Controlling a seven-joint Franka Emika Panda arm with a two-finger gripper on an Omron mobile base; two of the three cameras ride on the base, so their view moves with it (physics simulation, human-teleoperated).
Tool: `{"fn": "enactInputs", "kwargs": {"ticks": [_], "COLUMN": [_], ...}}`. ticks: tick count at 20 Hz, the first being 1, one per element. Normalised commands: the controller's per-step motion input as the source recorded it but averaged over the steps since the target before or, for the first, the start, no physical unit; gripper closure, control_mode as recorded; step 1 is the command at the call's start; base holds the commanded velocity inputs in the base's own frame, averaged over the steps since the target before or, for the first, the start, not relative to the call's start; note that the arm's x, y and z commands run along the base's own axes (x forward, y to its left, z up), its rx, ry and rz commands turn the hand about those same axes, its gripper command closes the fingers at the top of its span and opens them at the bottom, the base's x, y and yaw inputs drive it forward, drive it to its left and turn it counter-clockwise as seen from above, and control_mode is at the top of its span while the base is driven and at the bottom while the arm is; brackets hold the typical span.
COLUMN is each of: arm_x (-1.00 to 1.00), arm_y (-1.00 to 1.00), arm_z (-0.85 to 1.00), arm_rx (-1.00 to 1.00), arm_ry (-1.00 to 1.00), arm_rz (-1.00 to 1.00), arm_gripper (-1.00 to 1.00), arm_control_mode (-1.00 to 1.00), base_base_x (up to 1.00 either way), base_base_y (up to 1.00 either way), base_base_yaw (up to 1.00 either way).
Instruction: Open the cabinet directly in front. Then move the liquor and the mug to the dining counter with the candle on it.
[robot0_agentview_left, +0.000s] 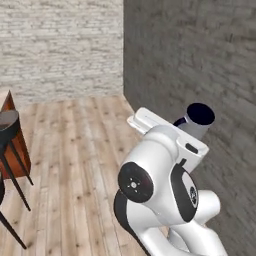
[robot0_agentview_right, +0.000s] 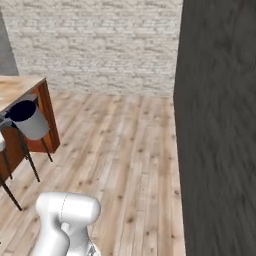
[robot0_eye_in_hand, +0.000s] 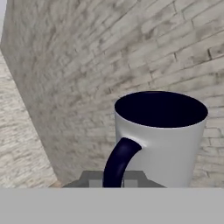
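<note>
The white mug (robot0_eye_in_hand: 166, 140) with its dark navy inside fills the hand view, upright, its navy handle (robot0_eye_in_hand: 117, 162) turned toward the camera. My gripper (robot0_eye_in_hand: 114, 180) is shut on the mug at the handle. From the base, the mug (robot0_agentview_left: 199, 119) rides high at the end of my folded arm, and the same mug (robot0_agentview_right: 29, 119) appears at the left, in front of the dining counter (robot0_agentview_right: 22, 86). That counter's wooden end panel (robot0_agentview_left: 11, 107) stands at the far left. The cabinet, the liquor and the candle are out of view.
A dark grey wall (robot0_agentview_right: 220, 130) runs close along my right side. A pale brick wall (robot0_agentview_left: 60, 47) closes the far end. Black stools (robot0_agentview_left: 7, 127) stand against the counter. Wooden floor (robot0_agentview_right: 125, 150) stretches open between counter and wall.
</note>
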Motion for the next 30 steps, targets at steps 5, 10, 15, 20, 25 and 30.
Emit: {"fn": "enactInputs", "kwargs": {"ticks": [5, 10, 15, 20, 25, 30], "arm_x": [0.00, 0.00, 0.00, 0.00, 0.00, 0.00], "arm_y": [0.00, 0.00, 0.00, 0.00, 0.00, 0.00], "arm_z": [0.00, 0.00, 0.00, 0.00, 0.00, 0.00], "arm_rx": [0.00, 0.00, 0.00, 0.00, 0.00, 0.00], "arm_ry": [0.00, 0.00, 0.00, 0.00, 0.00, 0.00], "arm_rz": [0.00, 0.00, 0.00, 0.00, 0.00, 0.00], "arm_gripper": [1.00, 1.00, 1.00, 1.00, 1.00, 1.00], "arm_control_mode": [1.00, 1.00, 1.00, 1.00, 1.00, 1.00], "base_base_x": [1.00, 1.00, 0.99, 0.54, 0.43, 0.48], "base_base_y": [-0.47, -0.40, -0.05, -0.01, -0.01, -0.02], "base_base_yaw": [0.24, 0.26, 0.63, 0.90, 0.93, 0.91]}}
